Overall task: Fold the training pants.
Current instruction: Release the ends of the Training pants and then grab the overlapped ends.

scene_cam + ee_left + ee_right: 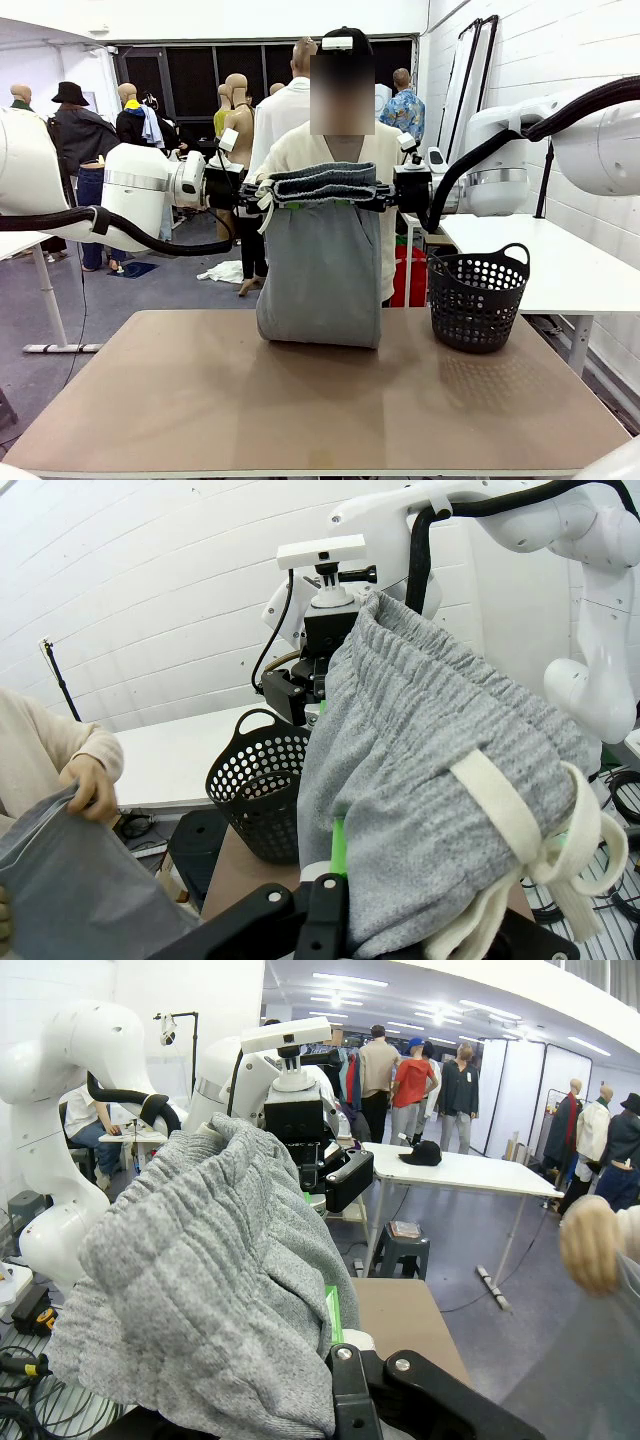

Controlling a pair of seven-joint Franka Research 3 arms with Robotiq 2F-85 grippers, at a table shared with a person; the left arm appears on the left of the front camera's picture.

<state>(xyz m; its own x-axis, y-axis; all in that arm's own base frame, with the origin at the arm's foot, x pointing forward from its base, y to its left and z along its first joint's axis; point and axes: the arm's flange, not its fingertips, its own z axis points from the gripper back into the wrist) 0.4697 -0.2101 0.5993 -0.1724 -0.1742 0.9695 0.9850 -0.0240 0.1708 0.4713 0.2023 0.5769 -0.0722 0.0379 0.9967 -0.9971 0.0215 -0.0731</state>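
Over table [200, 400], training pants [320, 270] pinched by left claw [258, 199], right claw [386, 199]

Mottled light grey soft jersey training pants [320, 270] carry a cream flat drawstring [520, 815]. The desk [250, 400] is plain tan, the round plastic basket [478, 300] black and dotted with holes, the person's top [285, 150] cream.

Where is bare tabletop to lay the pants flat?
Bare: the whole near half of the tan rectangular table, from its front edge up to the hanging light grey jersey training pants, and the far-left corner beside them. Crowded: far right, where the black perforated plastic basket stands close to the pants' lower end.
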